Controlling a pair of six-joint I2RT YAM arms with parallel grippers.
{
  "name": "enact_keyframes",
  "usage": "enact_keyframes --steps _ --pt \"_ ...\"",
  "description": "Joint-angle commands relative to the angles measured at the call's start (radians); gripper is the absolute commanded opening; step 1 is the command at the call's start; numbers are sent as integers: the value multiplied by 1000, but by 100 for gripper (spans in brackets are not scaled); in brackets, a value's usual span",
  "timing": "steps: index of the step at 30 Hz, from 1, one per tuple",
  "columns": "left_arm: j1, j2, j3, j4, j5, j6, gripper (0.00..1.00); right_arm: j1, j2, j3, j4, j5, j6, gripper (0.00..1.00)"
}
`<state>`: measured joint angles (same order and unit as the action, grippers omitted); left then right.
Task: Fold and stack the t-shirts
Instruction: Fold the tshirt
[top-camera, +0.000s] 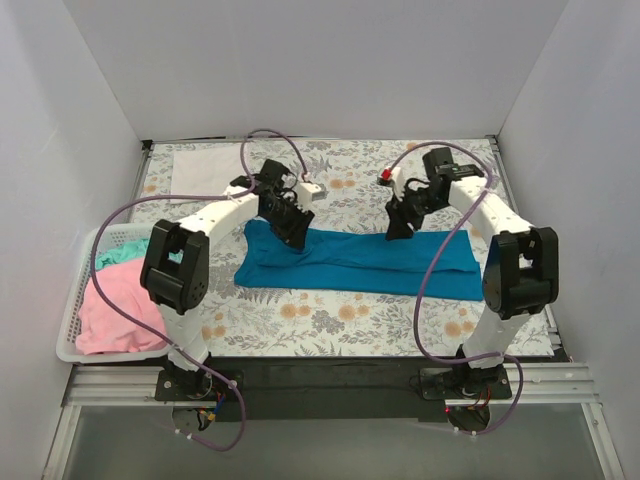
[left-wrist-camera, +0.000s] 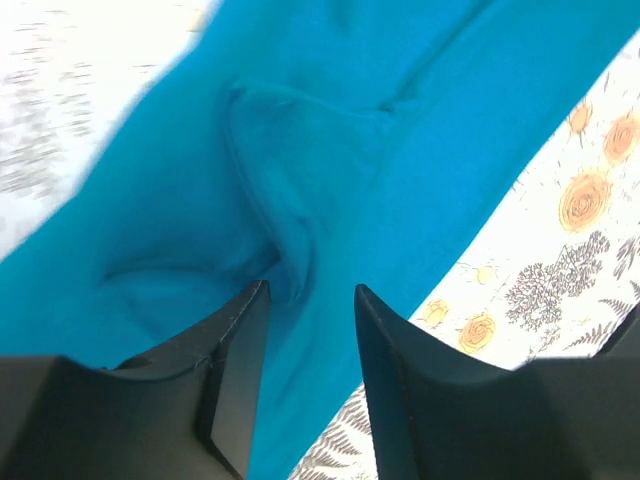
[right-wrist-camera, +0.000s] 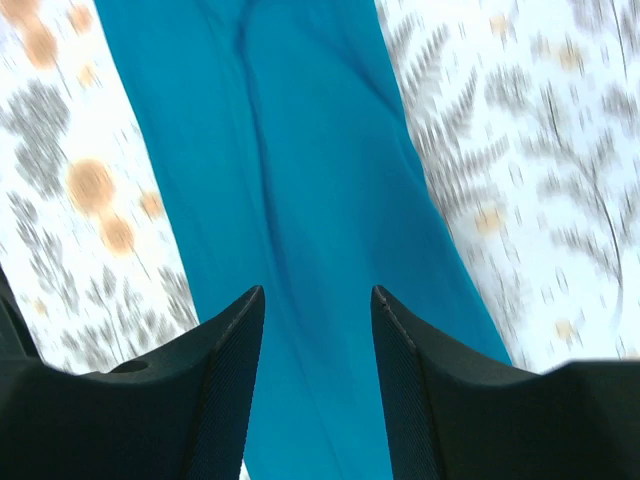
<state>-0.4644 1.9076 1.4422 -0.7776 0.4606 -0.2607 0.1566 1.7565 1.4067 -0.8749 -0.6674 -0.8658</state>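
Currently table (top-camera: 330, 310) carries teal t-shirt (top-camera: 360, 262) as a long strip mid-table, basket (top-camera: 70, 335) off left edge; left gripper (left-wrist-camera: 310, 290) and right gripper (right-wrist-camera: 318, 292) both released, over the strip. Pinch all layers squarely; bare table near and far, right end close to the edge

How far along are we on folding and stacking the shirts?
Done: the teal shirt lies folded into a long strip, and a white shirt lies flat at the table's far left.
In hand: the left gripper and right gripper are open over the strip, holding nothing.
Left: folding the strip short, stacking it, then the pink shirt and mint shirt in the basket.
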Motion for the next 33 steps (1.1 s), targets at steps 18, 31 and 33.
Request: enact_keyframes --steps 18,31,33 --pt "267 22 0 170 159 -204 36 313 235 74 610 -52 654 50" --pt "263 103 18 179 219 -219 34 356 365 173 631 -40 703 50" --pt "262 105 17 179 228 -216 33 359 370 179 630 -47 706 49"
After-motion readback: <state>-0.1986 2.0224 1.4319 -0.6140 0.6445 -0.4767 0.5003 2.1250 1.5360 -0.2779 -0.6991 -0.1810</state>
